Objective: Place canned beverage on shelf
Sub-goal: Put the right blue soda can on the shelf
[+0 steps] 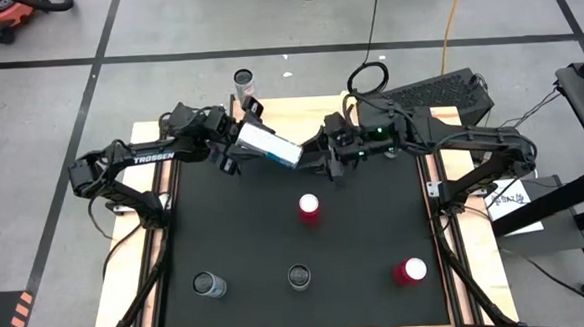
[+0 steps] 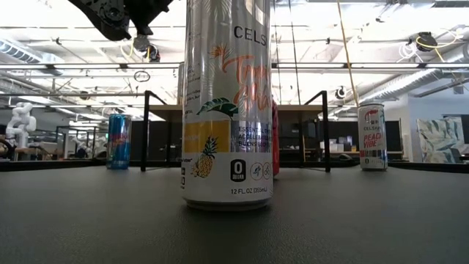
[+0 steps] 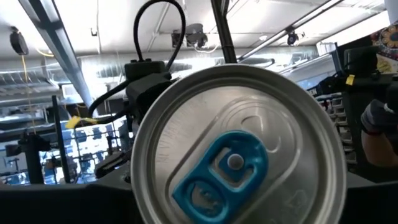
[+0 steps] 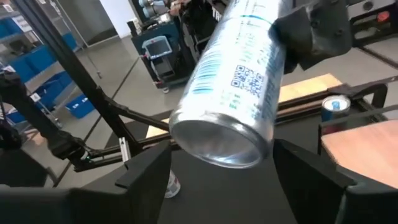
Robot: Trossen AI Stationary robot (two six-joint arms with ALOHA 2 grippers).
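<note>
My left gripper (image 1: 239, 141) is shut on a silver-white can (image 1: 271, 146) held over the far part of the black mat (image 1: 235, 227). The can's top with its blue tab (image 3: 221, 168) fills the left wrist view. My right gripper (image 1: 317, 154) is open. Its fingers (image 4: 311, 171) stand on either side of the can's bottom end (image 4: 217, 140); I cannot tell whether they touch it. The light-wood shelf (image 1: 294, 111) stands at the table's far edge. One can (image 1: 244, 83) stands on it. My left gripper pinches the can's round side (image 4: 267, 46) between its two fingers, toward the top end; one finger (image 4: 311, 28) shows on it. The fingers come level from the table's left. The can lies nearly level, clear of the mat, with its bottom toward the table's right.
Several cans stand on the mat: a red-topped one in the middle (image 1: 308, 208), and near the front edge a red one (image 1: 410, 270), a silver one (image 1: 300, 276) and another silver one (image 1: 209, 284). The shelf's black legs (image 2: 146, 132) show in the low view.
</note>
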